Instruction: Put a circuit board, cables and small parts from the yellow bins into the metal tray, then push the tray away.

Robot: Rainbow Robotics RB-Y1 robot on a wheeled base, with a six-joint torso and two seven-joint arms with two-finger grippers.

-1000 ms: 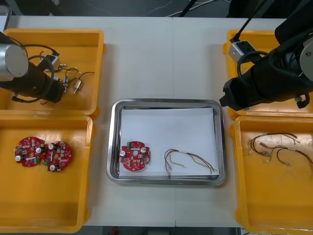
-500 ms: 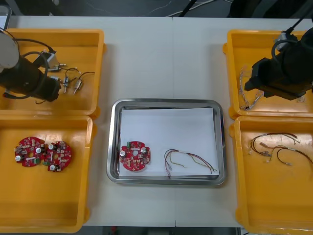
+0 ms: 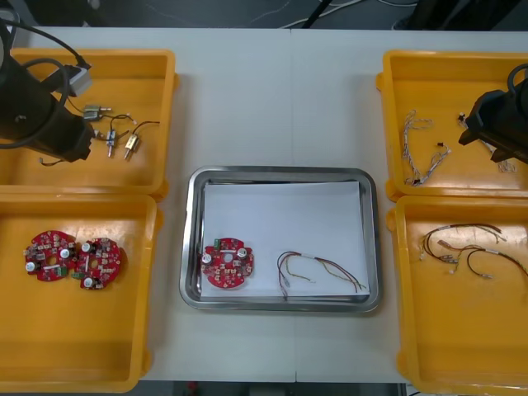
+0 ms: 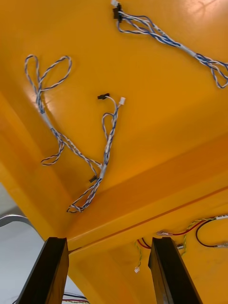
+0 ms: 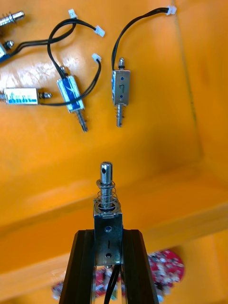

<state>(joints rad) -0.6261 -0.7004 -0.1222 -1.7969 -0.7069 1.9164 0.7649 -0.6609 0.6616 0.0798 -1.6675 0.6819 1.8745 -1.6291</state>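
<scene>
Hand on the robot's left (image 5: 108,236) is gripping a small silver spring-tipped metal part (image 5: 107,204) above the far left yellow plastic bin (image 3: 153,91); the right hand (image 4: 107,247) is hanging open over twisted blue-and-white cables (image 4: 103,168).

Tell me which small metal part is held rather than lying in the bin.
The small metal part clamped in the left end effector, spring end pointing outward. The other parts lie loose on the yellow bin floor.

A light table (image 3: 272,99) spans the scene, dark floor (image 3: 206,10) beyond.
</scene>
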